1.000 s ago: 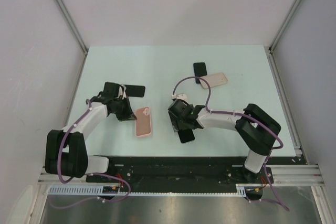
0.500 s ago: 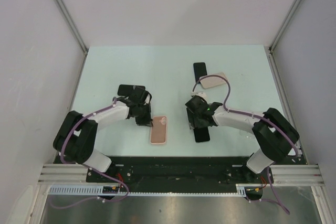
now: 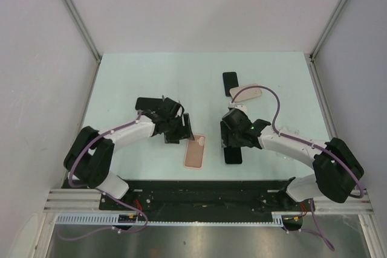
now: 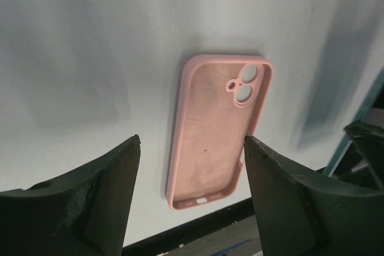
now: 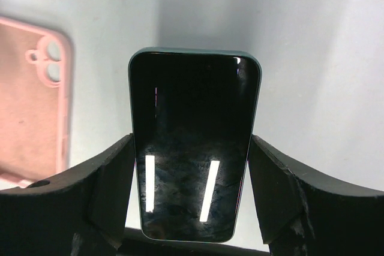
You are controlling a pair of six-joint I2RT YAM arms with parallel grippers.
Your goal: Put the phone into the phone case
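- Two arms reach over a pale green table (image 3: 272,70). White walls (image 3: 199,10) close it on three sides (metal posts (image 3: 72,13) stand at the far corners). A black rail (image 3: 199,188) runs along the near edge.
- On the near middle of the table lies the pink phone case (image 3: 195,152). Its open side is up and its camera hole is at the far end.
- The left gripper (image 4: 192,141) hangs over this case with its fingers spread wide, grasping nothing. In the left wrist view, one long edge of the case seems to touch one finger. A strip of bare table separates the case from the other finger.
- The phone (image 3: 233,154) is just beside the case, to its right, with the screen up. The two do not touch.
- The right gripper (image 5: 192,148) is clenched on the phone, with one finger against each long edge.
- At the far side of the table lie a second dark phone (image 3: 230,83) and a beige case (image 3: 246,92). They touch each other, but which one is on top I cannot tell.
- The held phone's dark screen shows two bright strips of reflected light. Small coloured marks (image 3: 127,216) below the left arm's base are too small to read.
- From above, the right gripper covers the far end of the phone. In the right wrist view, the phone's near end shows between the fingers. Whether the phone rests on the table or is a little lifted, I cannot tell.
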